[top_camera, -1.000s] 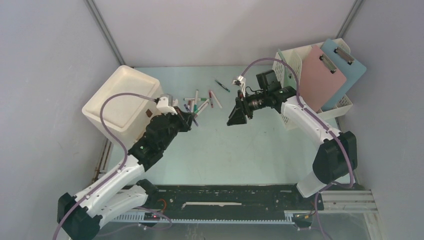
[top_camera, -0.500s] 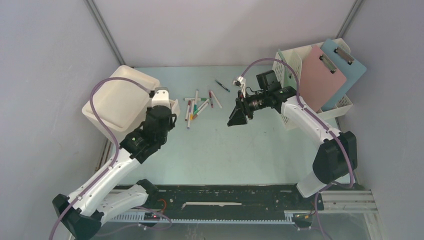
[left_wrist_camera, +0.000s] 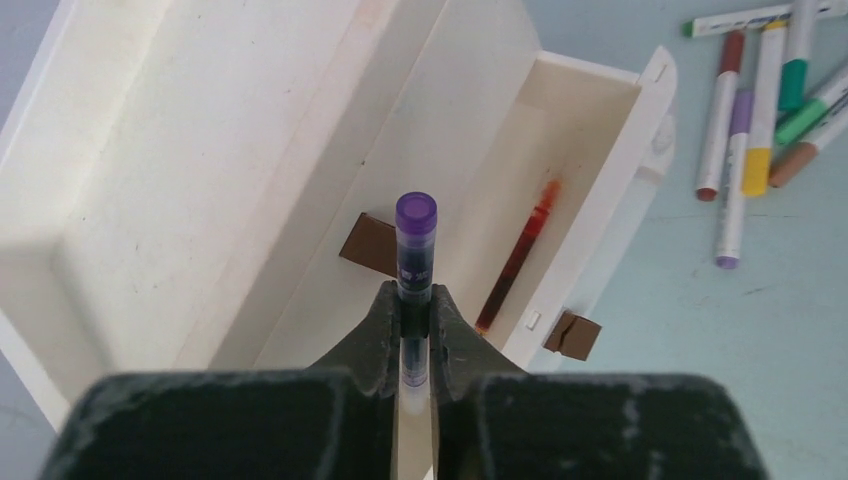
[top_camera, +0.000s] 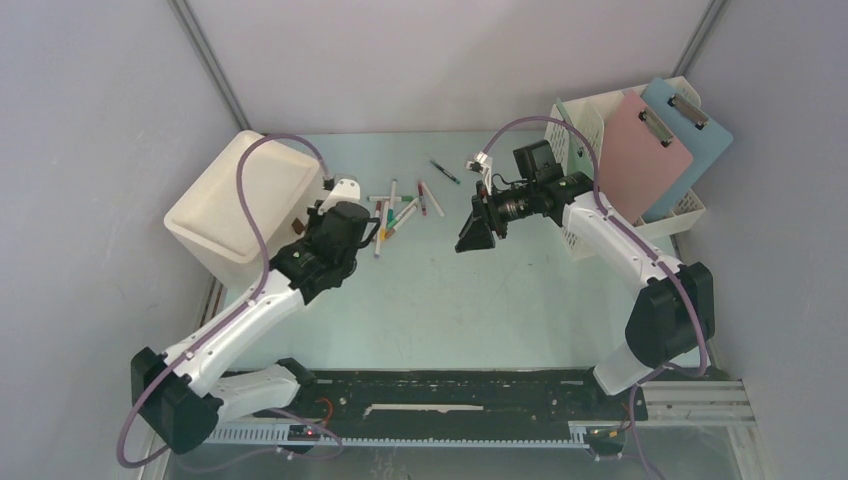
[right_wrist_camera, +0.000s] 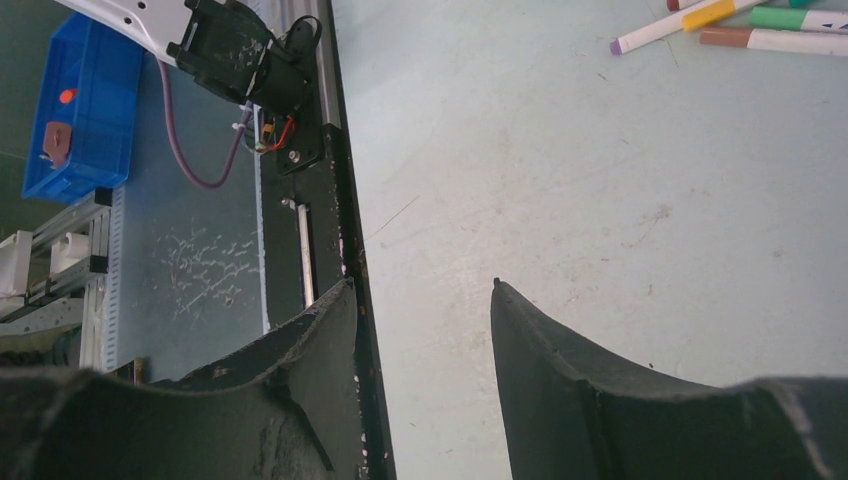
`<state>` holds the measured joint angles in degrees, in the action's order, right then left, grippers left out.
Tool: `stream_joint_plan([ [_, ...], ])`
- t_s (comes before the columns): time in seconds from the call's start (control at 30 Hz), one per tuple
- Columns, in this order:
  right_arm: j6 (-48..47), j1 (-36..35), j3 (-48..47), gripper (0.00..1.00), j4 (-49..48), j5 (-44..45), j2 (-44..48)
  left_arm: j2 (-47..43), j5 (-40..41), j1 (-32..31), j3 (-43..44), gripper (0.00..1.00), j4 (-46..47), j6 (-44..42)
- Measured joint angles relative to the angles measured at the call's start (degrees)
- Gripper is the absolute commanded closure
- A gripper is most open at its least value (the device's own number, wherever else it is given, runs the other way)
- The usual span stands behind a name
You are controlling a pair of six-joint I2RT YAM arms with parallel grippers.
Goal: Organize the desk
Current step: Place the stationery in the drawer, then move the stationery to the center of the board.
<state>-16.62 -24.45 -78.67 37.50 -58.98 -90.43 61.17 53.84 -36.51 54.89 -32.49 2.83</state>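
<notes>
Slippage is the main risk. The left claw (left_wrist_camera: 417, 330) pinches a purple-capped marker (left_wrist_camera: 416, 235) around its middle, jaws almost closed around it, so both ends stick out unsupported. The cap end hangs over the white bin (left_wrist_camera: 200, 150), seemingly above the wall dividing the big tray from the narrow side slot (left_wrist_camera: 560, 120) where a red pen (left_wrist_camera: 520, 255) lies. Released from here, the marker could strike that wall and tumble into the wrong section, or bounce over the rim onto the counter (top_camera: 450, 300). Lowering further could knock the bin's edge and shove it, since it appears to sit loose at the counter's far left. The pale green counter spreads under both arms, with loose markers (left_wrist_camera: 745, 150) lying just right of the bin. A careless swing back could scatter them. The right claw (right_wrist_camera: 421, 290) hangs with jaws parted and empty above bare counter, well apart from the bin, so a collision looks unlikely.
</notes>
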Motion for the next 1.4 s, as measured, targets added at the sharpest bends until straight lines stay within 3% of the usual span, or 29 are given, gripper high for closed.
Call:
stream_joint_plan([
  [0.2,-0.04,0.17,0.0,0.41,0.02,0.0,0.0,4.76,2.64,0.7,0.0,0.52,-0.35,-1.79],
  [0.47,-0.07,0.63,0.0,0.41,0.04,0.0,0.0,5.62,3.1,1.4,0.24,0.38,-0.42,-1.95],
  [0.77,-0.26,0.76,0.0,0.41,0.09,0.0,0.0,-2.36,-7.85,1.44,0.42,0.02,3.96,-0.24],
  [1.03,-0.61,1.05,0.0,0.41,0.28,0.0,0.0,-6.67,-24.76,3.69,-3.58,0.0,14.75,4.81],
  [1.4,-1.05,2.29,0.0,0.41,0.48,-0.02,0.0,6.16,-42.6,5.22,-1.66,0.0,24.46,12.83],
])
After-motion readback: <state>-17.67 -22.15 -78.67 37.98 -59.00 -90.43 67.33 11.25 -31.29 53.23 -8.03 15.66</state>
